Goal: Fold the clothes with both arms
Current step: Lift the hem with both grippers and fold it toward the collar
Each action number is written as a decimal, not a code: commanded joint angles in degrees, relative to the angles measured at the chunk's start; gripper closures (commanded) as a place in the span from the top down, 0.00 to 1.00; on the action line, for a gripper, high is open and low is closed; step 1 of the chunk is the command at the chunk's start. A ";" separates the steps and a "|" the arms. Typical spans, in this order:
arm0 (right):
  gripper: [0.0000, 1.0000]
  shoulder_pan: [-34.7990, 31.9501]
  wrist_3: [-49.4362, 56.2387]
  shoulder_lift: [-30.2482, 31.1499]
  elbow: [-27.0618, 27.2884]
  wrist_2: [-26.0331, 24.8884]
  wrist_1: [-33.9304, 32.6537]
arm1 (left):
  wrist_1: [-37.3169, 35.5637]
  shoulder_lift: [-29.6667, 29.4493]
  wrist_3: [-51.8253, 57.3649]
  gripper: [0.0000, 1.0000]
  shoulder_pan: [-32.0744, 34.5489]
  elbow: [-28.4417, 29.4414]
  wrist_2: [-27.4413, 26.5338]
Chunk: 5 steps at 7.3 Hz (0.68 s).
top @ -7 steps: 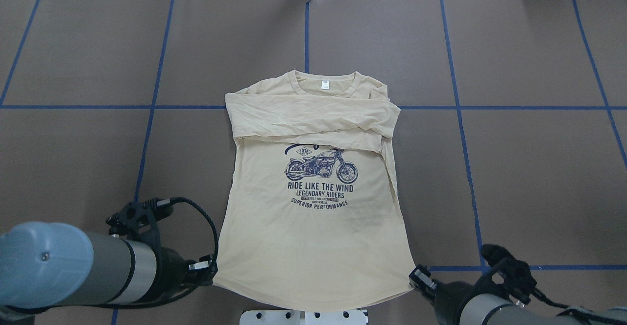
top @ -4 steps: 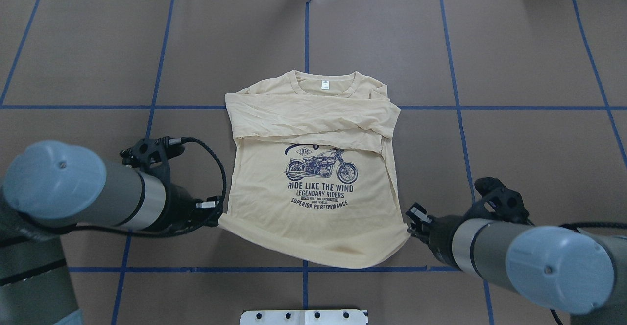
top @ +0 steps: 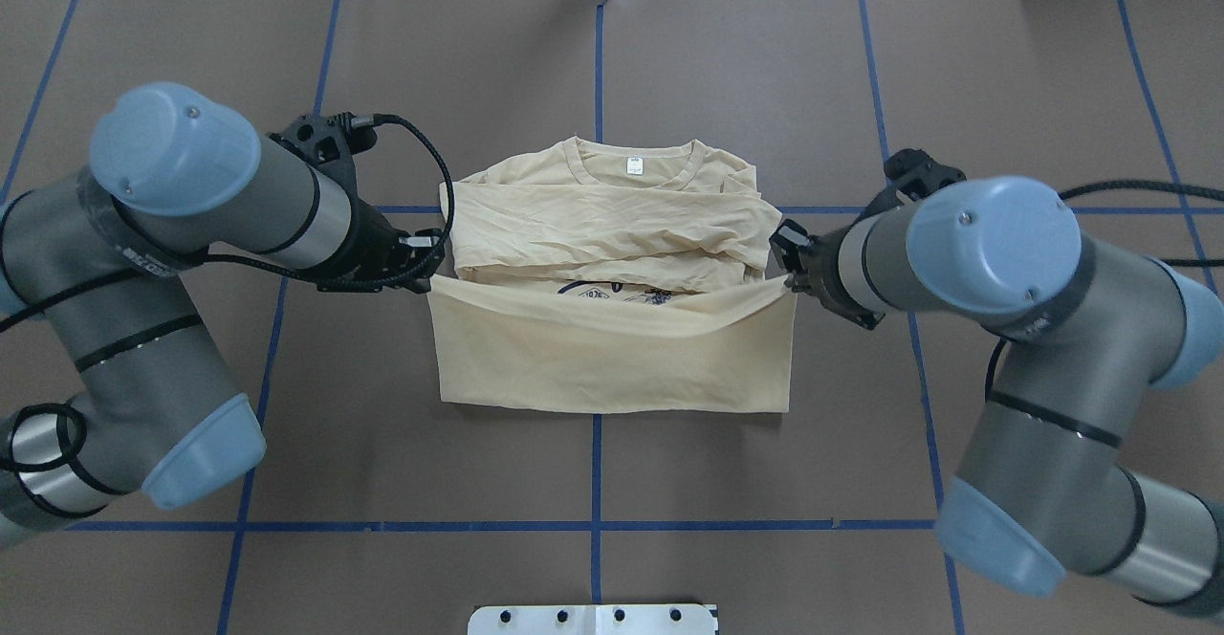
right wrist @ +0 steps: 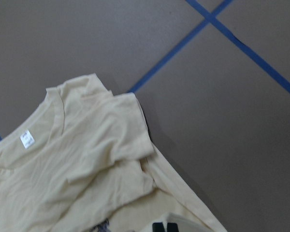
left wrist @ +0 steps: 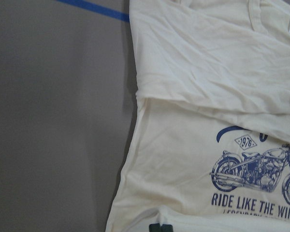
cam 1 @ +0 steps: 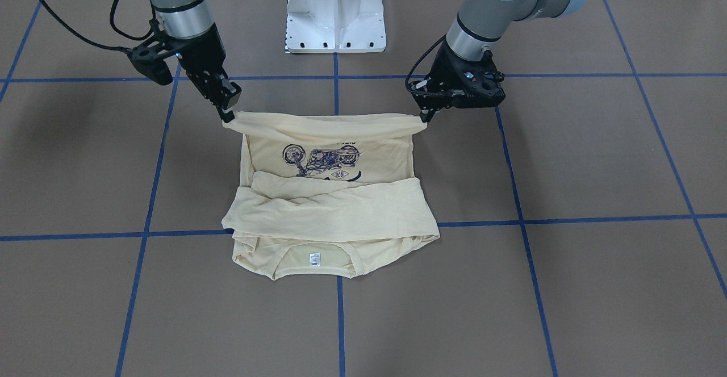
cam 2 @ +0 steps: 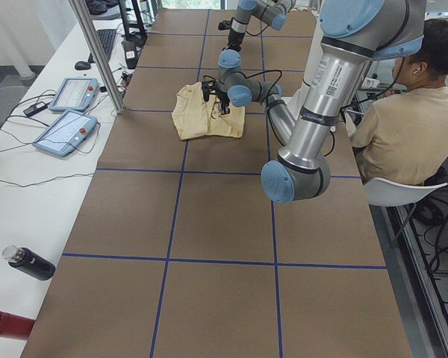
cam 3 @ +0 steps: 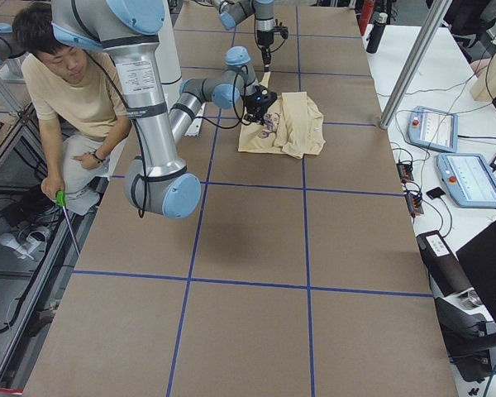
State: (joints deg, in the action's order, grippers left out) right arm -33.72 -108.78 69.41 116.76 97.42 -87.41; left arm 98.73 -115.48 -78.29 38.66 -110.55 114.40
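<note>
On bench, centre: shirt front up, sleeves folded across chest.
Hem: lifted, stretched taut over print.
Left end effector: pinching left hem corner.
Right end effector: pinching right hem corner.

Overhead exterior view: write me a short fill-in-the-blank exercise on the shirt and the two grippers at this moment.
1. The left gripper and the right gripper each pinch one corner of the ____ of the shirt.
2. The small neck label is ____ in colour.
3. The table carries a grid of ____ tape lines.
Missing words: hem; white; blue.
</note>
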 commanded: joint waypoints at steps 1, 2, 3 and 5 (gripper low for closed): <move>0.00 -6.68 6.02 -6.63 -11.33 2.24 0.57 | 4.85 -1.75 3.76 0.00 4.04 6.27 0.13; 0.00 -8.45 9.00 -8.23 -15.30 3.21 1.09 | 10.72 -2.12 3.76 0.00 4.92 10.75 0.13; 0.00 -9.42 9.72 -11.72 -22.99 3.13 6.41 | 16.00 -3.42 3.67 0.00 5.89 15.84 0.04; 0.00 -9.96 10.78 -15.87 -35.85 3.04 15.92 | 19.12 -8.60 3.50 0.00 6.51 25.08 -0.31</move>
State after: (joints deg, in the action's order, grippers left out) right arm -43.14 -98.88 56.42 88.70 100.47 -76.74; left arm 115.26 -121.42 -74.81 44.56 -90.98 114.32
